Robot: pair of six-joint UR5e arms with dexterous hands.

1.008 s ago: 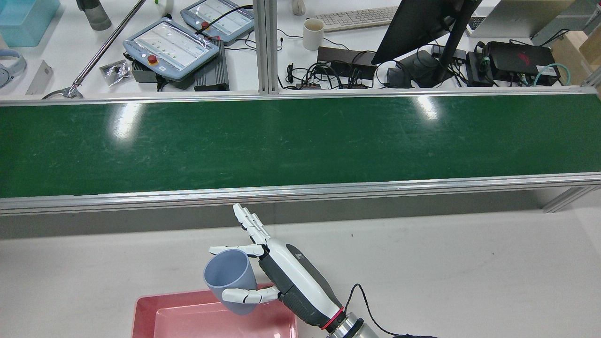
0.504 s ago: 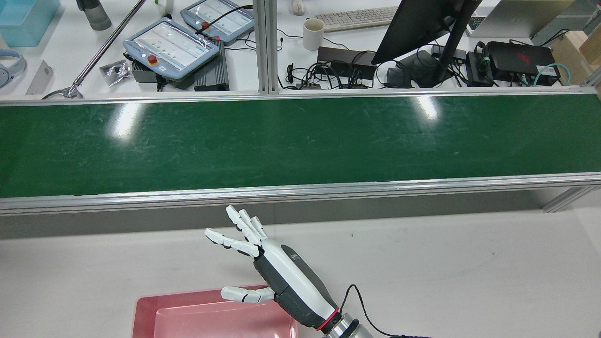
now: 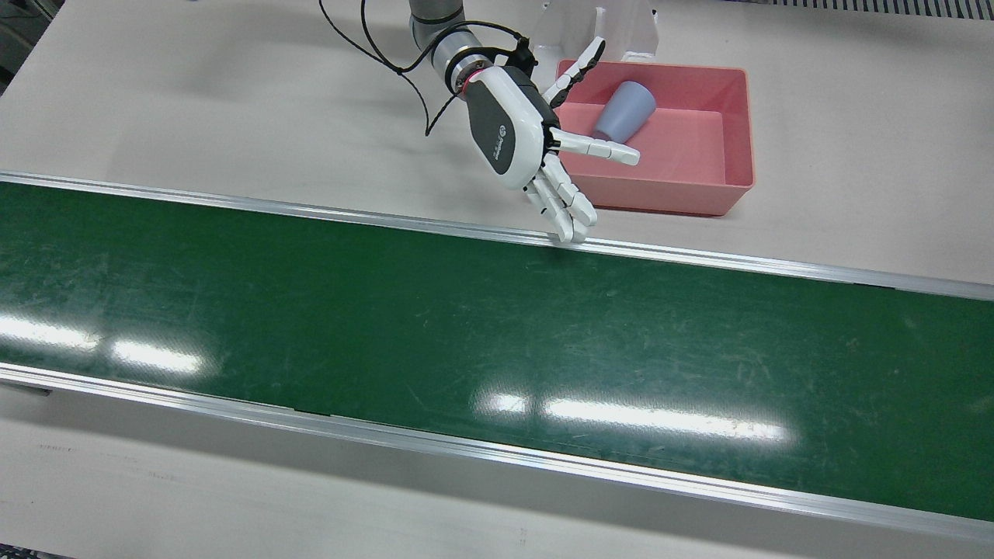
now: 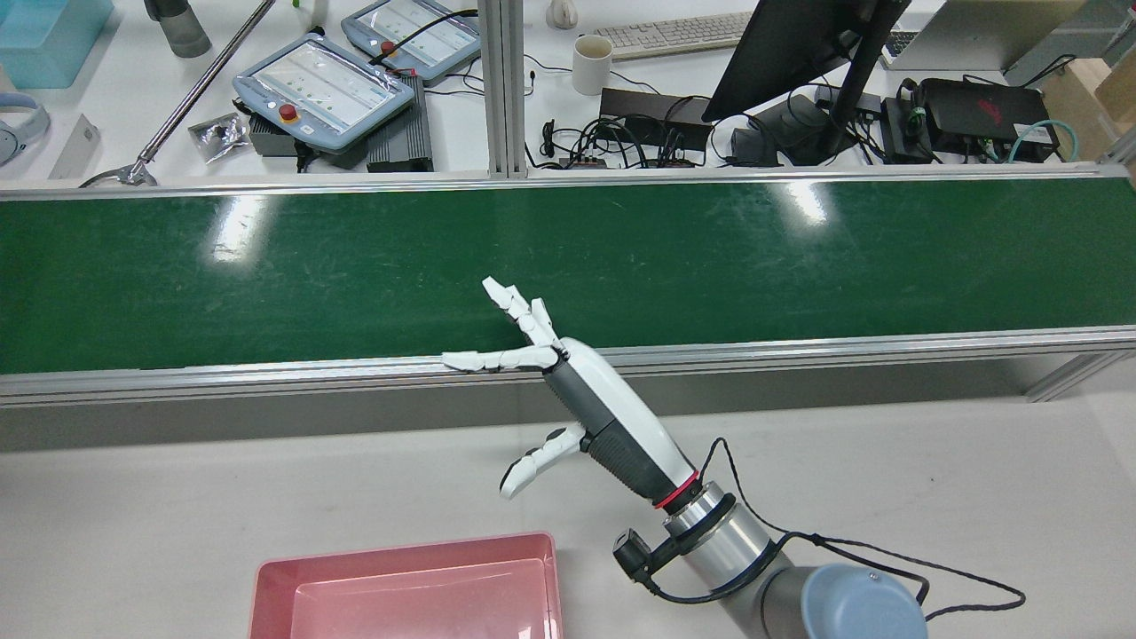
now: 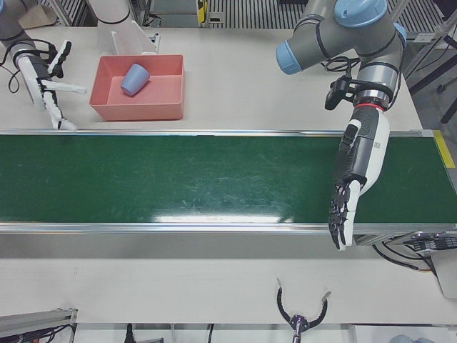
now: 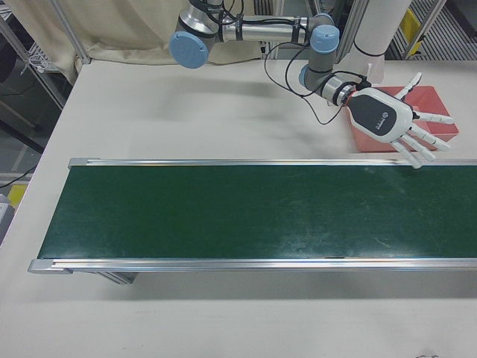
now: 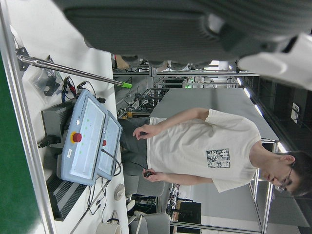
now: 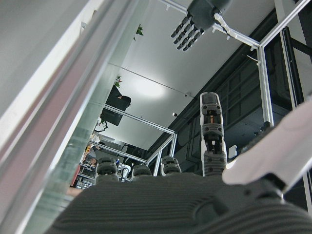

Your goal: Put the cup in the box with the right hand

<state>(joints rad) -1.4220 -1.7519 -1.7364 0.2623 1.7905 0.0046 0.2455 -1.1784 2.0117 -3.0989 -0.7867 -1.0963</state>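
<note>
A pale matte table [image 3: 194, 93] carries one long green belt [image 3: 466, 334], glossy and scuffed, framed by aluminium rails, with ceiling lights mirrored on it. Behind the station stands a cluttered white bench: two teach pendants [image 4: 324, 86], a keyboard [image 4: 674, 34], one mug [image 4: 592, 64], a dark monitor [image 4: 790, 53] and tangled cables. The left hand view shows one person [image 7: 195, 151] standing beyond the pendants.

One pink box [image 3: 734, 132], smooth plastic and rectangular with a rolled rim, sits on the table beside the belt's rail. One cup [image 3: 625, 111], grey-blue and tapered, lies tipped on its side inside the box (mouth toward the box's back wall).

The right hand [image 3: 536, 144], white shell over dark grey palm, hovers just beside the box with its fingers [image 3: 563, 203] spread wide and straight over the rail; it grips nothing and is apart from the cup.

The left hand [image 5: 353, 179] hangs over the far end of the belt, fingers pointing out nearly level and loosely extended, empty.
</note>
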